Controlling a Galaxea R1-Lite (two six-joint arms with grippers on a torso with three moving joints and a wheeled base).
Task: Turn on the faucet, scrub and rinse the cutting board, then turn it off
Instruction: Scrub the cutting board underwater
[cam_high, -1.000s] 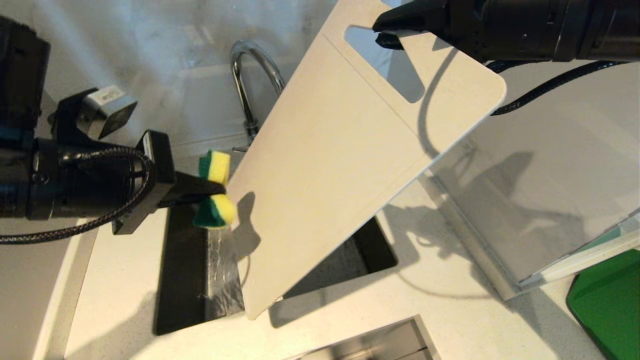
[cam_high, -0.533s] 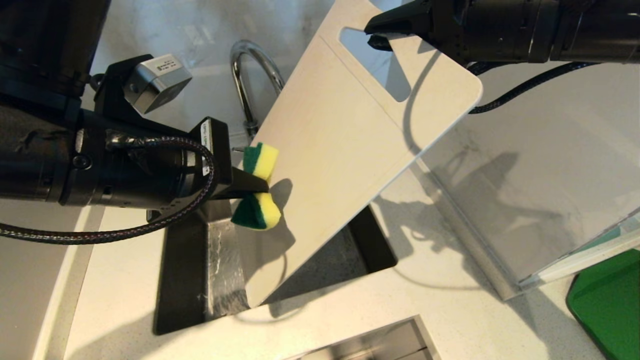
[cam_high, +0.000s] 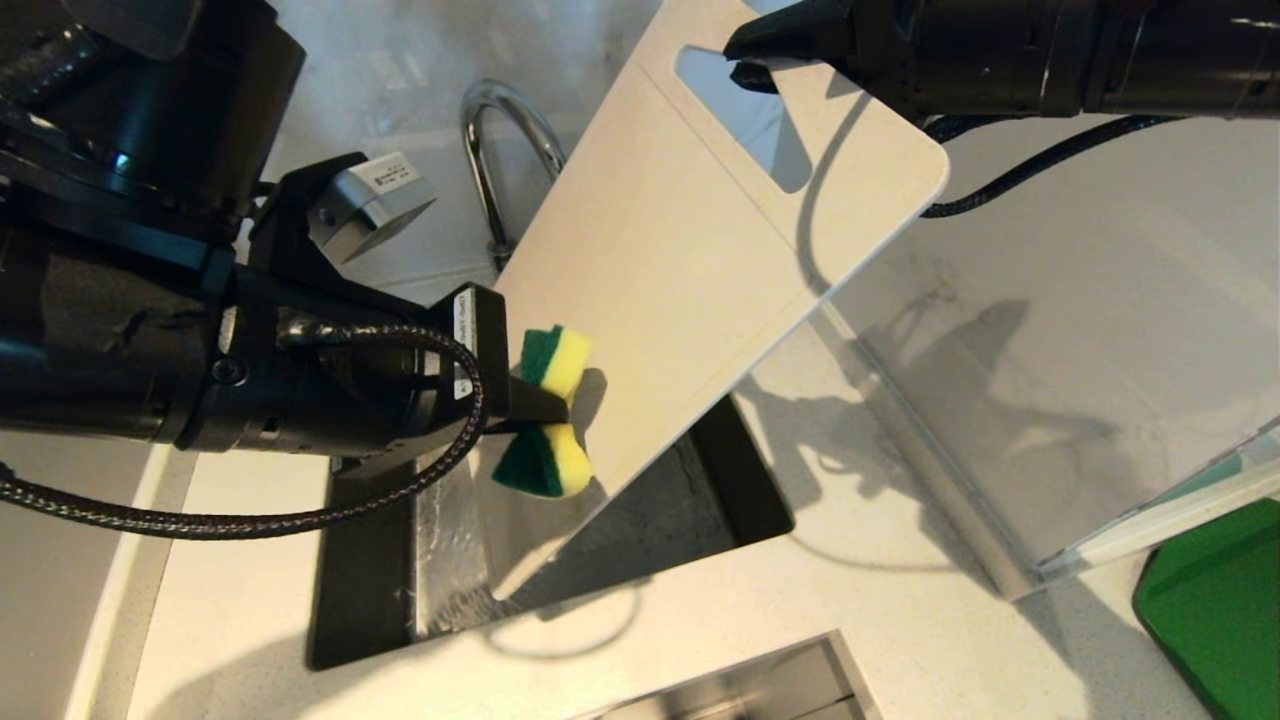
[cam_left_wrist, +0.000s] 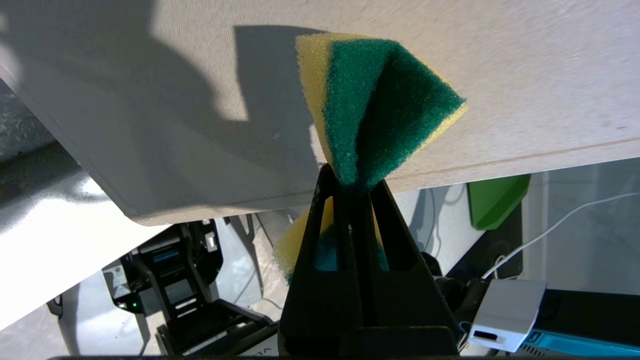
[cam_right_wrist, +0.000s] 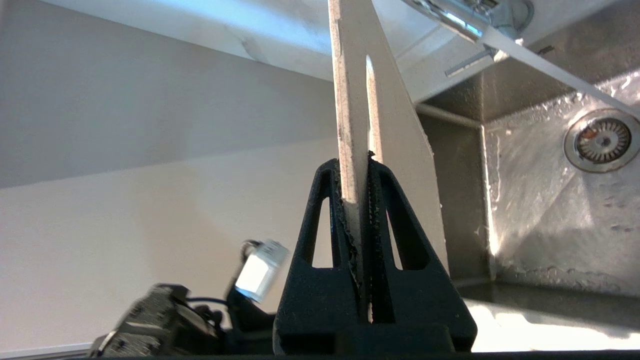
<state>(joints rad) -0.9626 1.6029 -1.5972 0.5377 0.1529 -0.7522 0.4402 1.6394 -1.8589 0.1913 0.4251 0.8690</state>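
Right gripper is clamped on the handle end of the board, a thin off-white plastic sheet with rounded corners and a slanted slot, held tilted over the steel sink. Left gripper pinches a yellow/green foam sponge into a bow-tie, pressed against the board's lower face. Chrome gooseneck faucet sits behind the board.

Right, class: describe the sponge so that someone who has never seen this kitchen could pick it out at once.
Find the sink sunk into the pale counter. Above it the right gripper holds a big off-white cutting board tilted. Against its lower face, pinched in the left gripper, is the sponge: small, yellow with a green scouring layer, squeezed into a bow shape.
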